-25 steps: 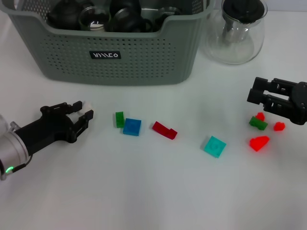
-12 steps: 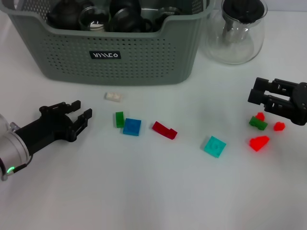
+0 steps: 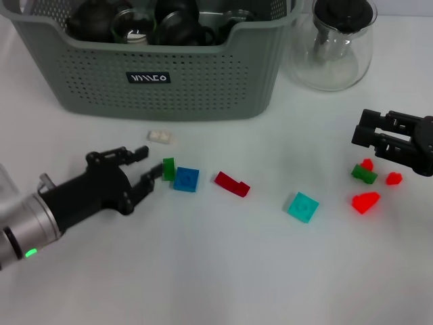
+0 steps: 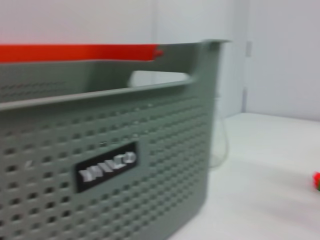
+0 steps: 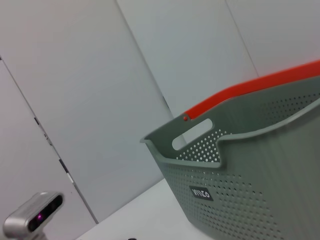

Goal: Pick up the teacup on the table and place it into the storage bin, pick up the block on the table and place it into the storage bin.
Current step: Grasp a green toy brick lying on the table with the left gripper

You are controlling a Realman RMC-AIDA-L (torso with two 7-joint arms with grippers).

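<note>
- my left gripper (image 3: 145, 169) sits low over the table (image 3: 216, 271), fingers partly open and holding nothing, its tips just beside the small green block (image 3: 168, 168); i read that as lining up for a grab on that piece.
- a little white block (image 3: 161, 137) lies loose between the gripper and the storage bin (image 3: 203, 81), close to the bin's front wall and not inside it, so it will want picking up.
- the bin stands at the back left, already loaded with dark round pieces and glassware; i see no teacup out on the table.
- touching the green block is a blue flat block (image 3: 186, 179), which could get nudged if i close carelessly.
- further right lie a red block (image 3: 232, 183) and a teal square block (image 3: 302, 206), well apart from each other.
- behind them the clear glass carafe (image 3: 331, 47) stands next to the bin.
- my right gripper (image 3: 369, 139) hovers at the far right, open and empty, above a cluster of red and green bits (image 3: 369, 183); it looks parked.
</note>
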